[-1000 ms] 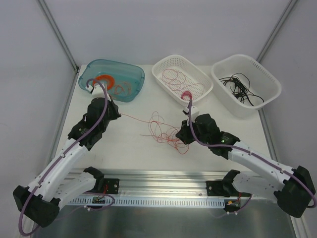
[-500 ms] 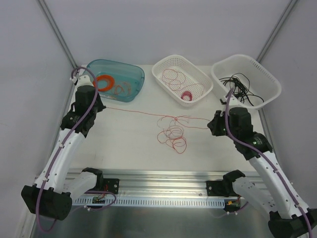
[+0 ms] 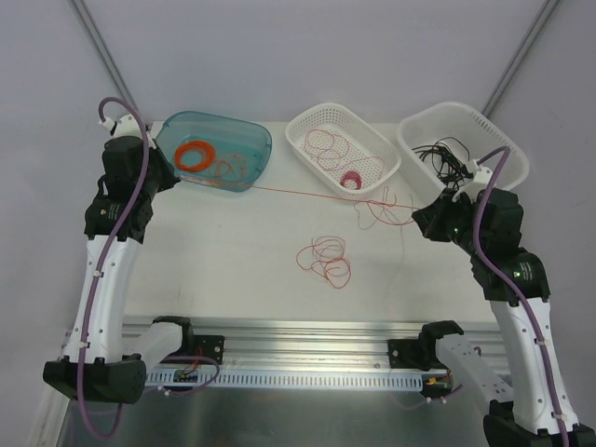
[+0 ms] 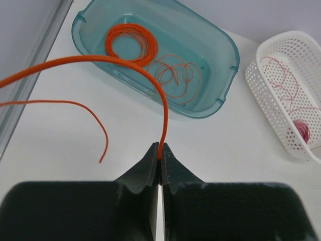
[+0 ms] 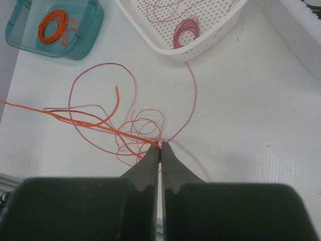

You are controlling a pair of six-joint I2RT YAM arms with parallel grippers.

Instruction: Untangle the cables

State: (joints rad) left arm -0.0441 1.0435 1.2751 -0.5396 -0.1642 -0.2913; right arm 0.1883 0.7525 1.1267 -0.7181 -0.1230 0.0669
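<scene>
Swung wider apart, our left gripper and right gripper each pinch shut on the thin orange wire, taut just in front of the white mesh plastic basket; more pull, we judge, could cinch its loose loops tight.

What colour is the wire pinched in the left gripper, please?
The wire is orange; clearest in the left wrist view, pinched by the left gripper.

No writing, label, brand mark or number can be read in any view. The translucent teal plastic tub, the middle white perforated plastic basket, the right white perforated plastic basket and the grooved aluminium rail show plain surfaces. Any print on the small circuit boards below the rail is too small to tell.
</scene>
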